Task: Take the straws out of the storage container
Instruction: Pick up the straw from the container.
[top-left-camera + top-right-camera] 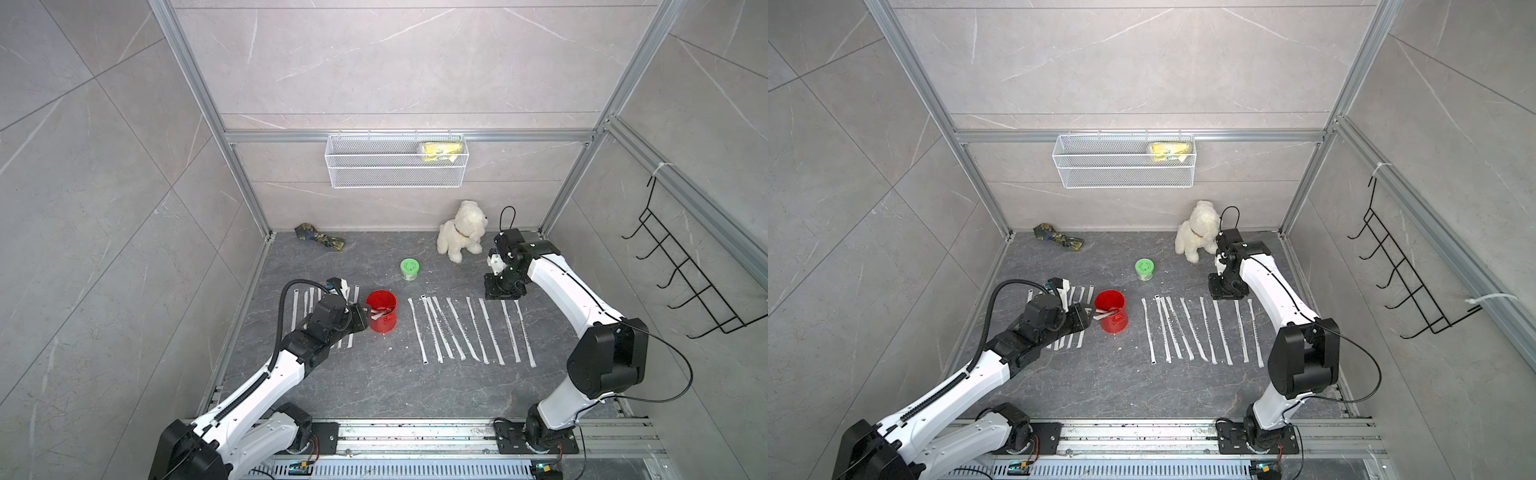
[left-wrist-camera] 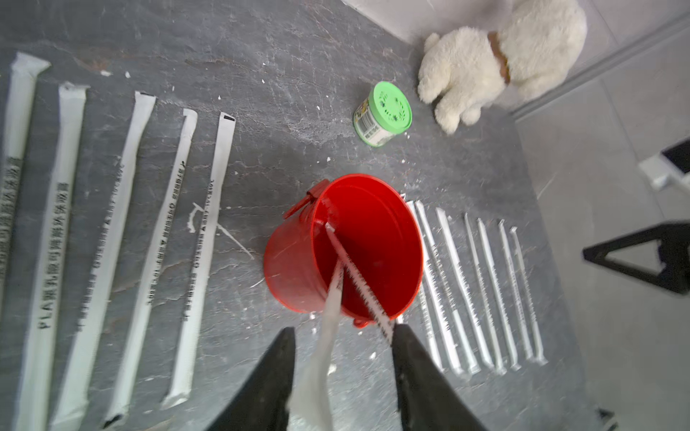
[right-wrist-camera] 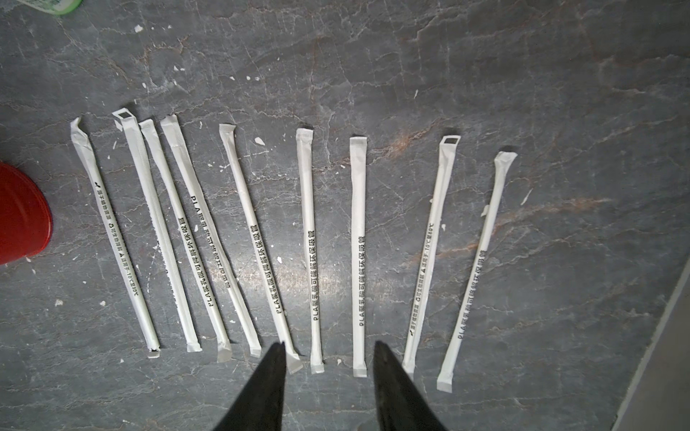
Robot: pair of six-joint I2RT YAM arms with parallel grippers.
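**Can.** The can (image 1: 381, 311) stands upright on the counter (image 1: 374, 386), mouth up, between two rows of straws (image 3: 358, 253) that lie flat. Two more straws are inside the can. They lean over its rim toward the left pincer (image 2: 345, 328).

**Left pincer.** It sits just beside the can, on the robot's left, about level with the rim. Its jaws stand apart. One leaning straw passes between them, and the other touches the tip of one finger. The straw between the jaws is blurred in the left wrist view, so contact with either finger cannot be confirmed. No clamping shows.

**Right pincer.** The right pincer (image 3: 329, 343) hangs over the far ends of the right row, well apart from the can. Its jaws are apart with nothing between them.

**Rows.** The right row has nine straws side by side and roughly parallel, and two of them touch. At least five straws of the left row show in the left wrist view. The left arm covers part of that row in both top views.

**Other items.** A green-lidded jar (image 1: 409, 269) stands beyond the can. A plush dog (image 1: 461, 232) sits near the back wall. A mesh basket (image 1: 353, 166) hangs on that wall and holds a yellow packet (image 1: 440, 150). White paper flecks lie scattered on the counter.
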